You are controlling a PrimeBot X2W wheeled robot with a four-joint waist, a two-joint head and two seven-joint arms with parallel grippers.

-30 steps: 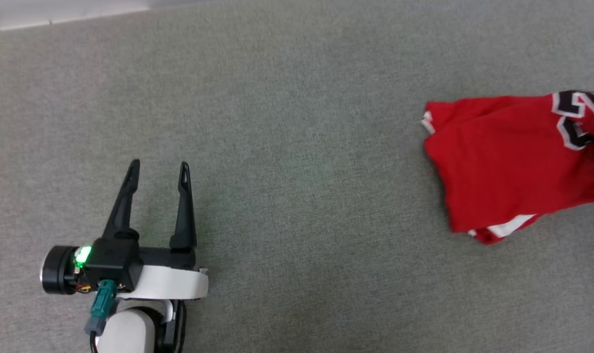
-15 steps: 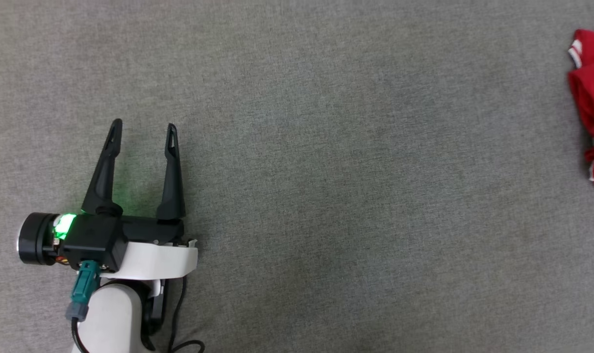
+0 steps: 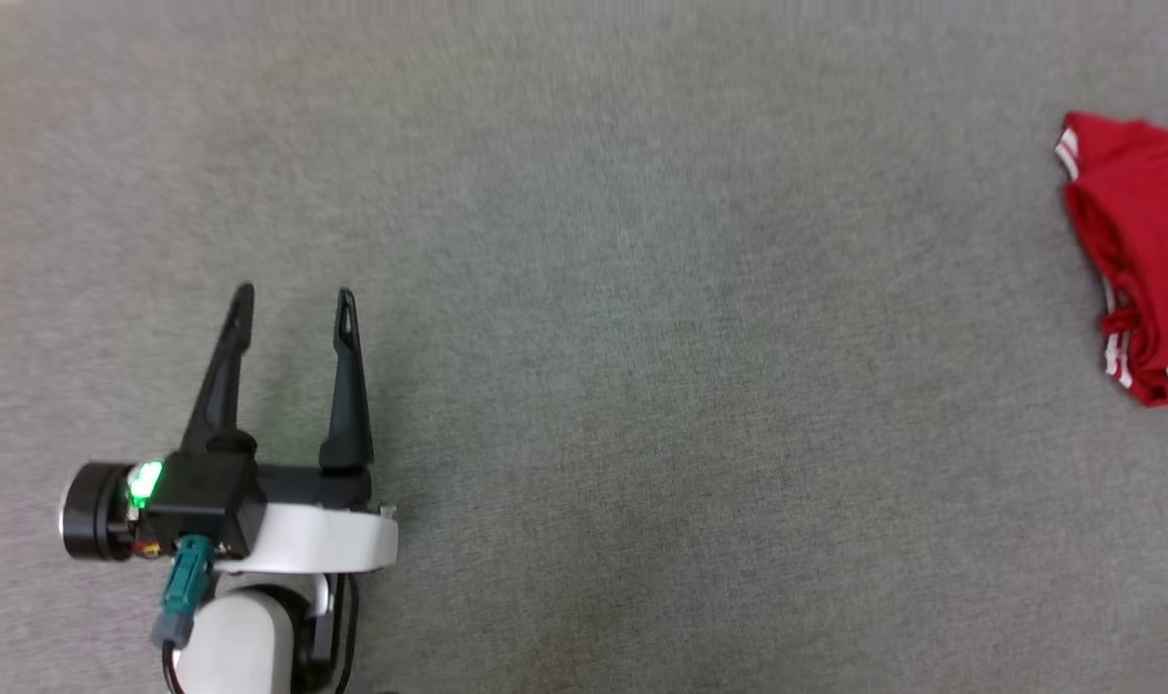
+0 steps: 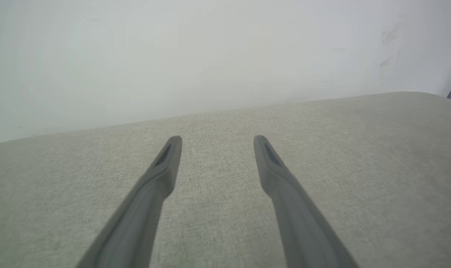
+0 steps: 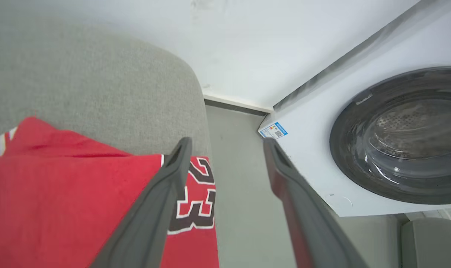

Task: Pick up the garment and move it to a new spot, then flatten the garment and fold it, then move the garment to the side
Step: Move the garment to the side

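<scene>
The robot's right gripper (image 5: 227,142), its two dark fingers spread wide and holding nothing, hovers at the edge of a red jersey-style T-shirt (image 5: 61,193) with white striped trim and a black "23" print, which lies bunched along the right-hand edge of the grey fabric-covered table (image 5: 99,85); the left gripper (image 3: 294,299), likewise open and empty, hangs over bare cloth well apart from the T-shirt, while a white front-loading washing machine (image 5: 314,123) stands beyond the table's corner

surface: grey fabric surface (image 3: 642,386) | on it: red garment (image 3: 1138,241), folded, far right edge
</scene>
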